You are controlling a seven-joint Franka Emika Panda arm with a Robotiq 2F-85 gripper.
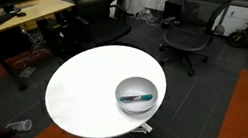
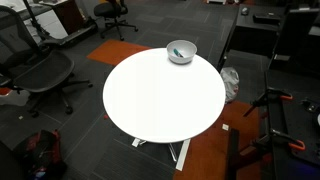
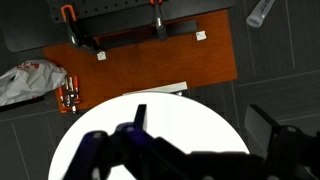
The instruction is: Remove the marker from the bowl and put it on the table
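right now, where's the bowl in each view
Exterior view: bowl sits low and right on the table, by its near edge.
Exterior view: bowl sits at the table's far edge, near the top of the picture.
Wrist view: the bowl is not in it.
Shared landmark: the round white table, in all three views.

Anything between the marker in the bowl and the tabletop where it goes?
Nothing visible. The marker lies inside the bowl, so only the bowl's rim has to be cleared. In both exterior views the table carries no other object.
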